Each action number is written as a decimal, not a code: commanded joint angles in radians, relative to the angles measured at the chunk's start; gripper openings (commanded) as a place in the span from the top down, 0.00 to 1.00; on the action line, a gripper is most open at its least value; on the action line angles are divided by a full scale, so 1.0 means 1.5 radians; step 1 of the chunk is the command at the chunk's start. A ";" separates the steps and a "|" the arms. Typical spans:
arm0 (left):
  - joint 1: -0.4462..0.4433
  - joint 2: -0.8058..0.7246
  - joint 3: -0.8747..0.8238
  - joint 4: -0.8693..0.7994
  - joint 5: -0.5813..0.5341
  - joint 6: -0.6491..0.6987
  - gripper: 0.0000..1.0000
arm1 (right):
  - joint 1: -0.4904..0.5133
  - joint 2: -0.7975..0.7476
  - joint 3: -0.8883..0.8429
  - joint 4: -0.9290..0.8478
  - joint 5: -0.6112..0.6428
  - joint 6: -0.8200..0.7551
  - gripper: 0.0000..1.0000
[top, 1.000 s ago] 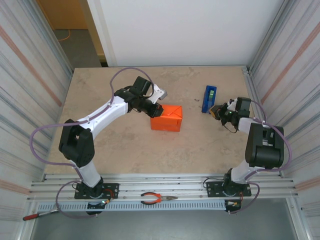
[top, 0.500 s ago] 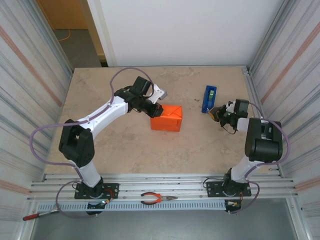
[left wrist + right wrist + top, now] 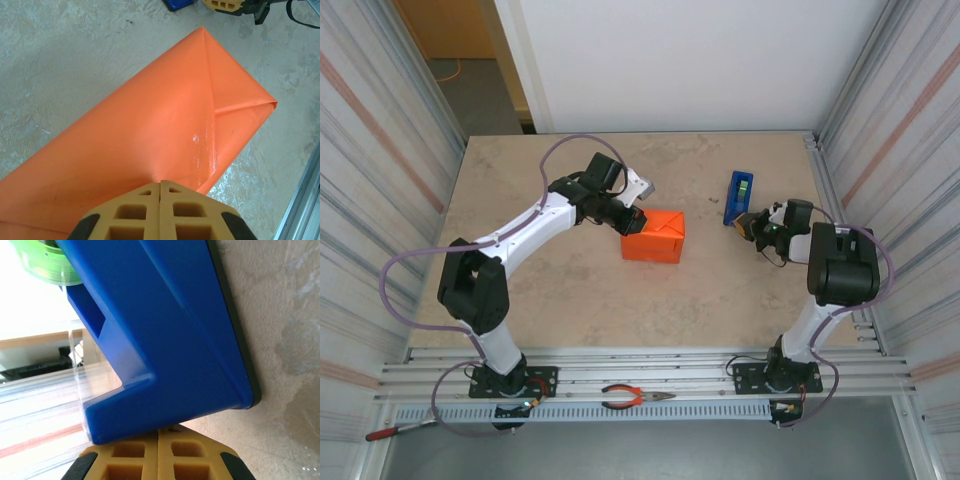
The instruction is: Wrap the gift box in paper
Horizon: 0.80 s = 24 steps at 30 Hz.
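Left pincer (image 3: 160, 190) faces one gift box (image 3: 150, 120), right pincer (image 3: 159, 439) one dispenser (image 3: 165, 315), both closed.

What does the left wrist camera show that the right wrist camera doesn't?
Left wrist: the box wrapped in orange paper, a triangular fold at its far end, with the shut left gripper at its near edge. Right wrist: the green tape roll on the blue dispenser, seen close up. Both: the beige table, part of the dispenser, and the shut right gripper beside it.
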 commanded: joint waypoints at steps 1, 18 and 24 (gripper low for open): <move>-0.019 0.040 -0.040 -0.068 -0.007 0.013 1.00 | 0.012 0.030 -0.020 -0.046 0.002 0.023 1.00; -0.018 0.039 -0.038 -0.069 -0.007 0.013 1.00 | 0.057 -0.129 0.033 -0.174 -0.010 -0.009 1.00; -0.018 0.038 -0.038 -0.070 -0.008 0.014 1.00 | 0.127 -0.222 0.089 -0.276 0.005 -0.008 1.00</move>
